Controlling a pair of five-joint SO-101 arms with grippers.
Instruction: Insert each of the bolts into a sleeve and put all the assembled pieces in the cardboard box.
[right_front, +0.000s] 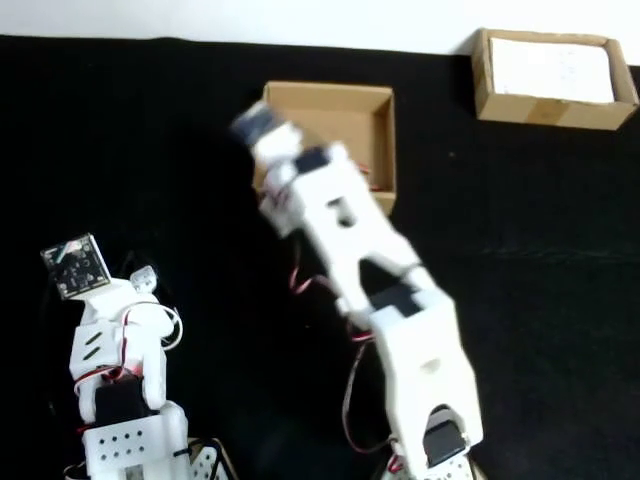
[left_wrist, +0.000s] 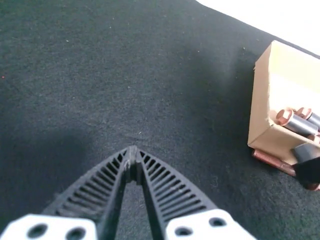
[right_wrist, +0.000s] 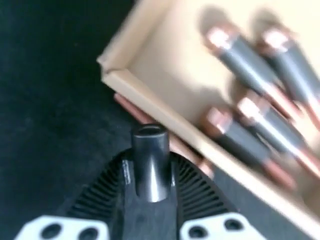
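Note:
My right gripper (right_wrist: 150, 156) is shut on a dark grey sleeve (right_wrist: 150, 175) that stands upright between its fingers. It hovers just outside the near wall of the cardboard box (right_wrist: 170, 65). A bare copper bolt (right_wrist: 135, 111) lies on the black cloth along that wall, directly beyond the sleeve. Several assembled pieces (right_wrist: 245, 62) lie inside the box. The high view has the right gripper (right_front: 255, 125) at the box's (right_front: 330, 92) left side. My left gripper (left_wrist: 131, 156) is shut on nothing above bare cloth, well away from the box (left_wrist: 265, 115) and the bolt (left_wrist: 272, 161).
A second cardboard box (right_front: 550, 108) with a white sheet inside stands at the back right. The left arm (right_front: 120, 340) is folded at the front left corner. Black cloth covers the table, and a white strip runs along its far edge.

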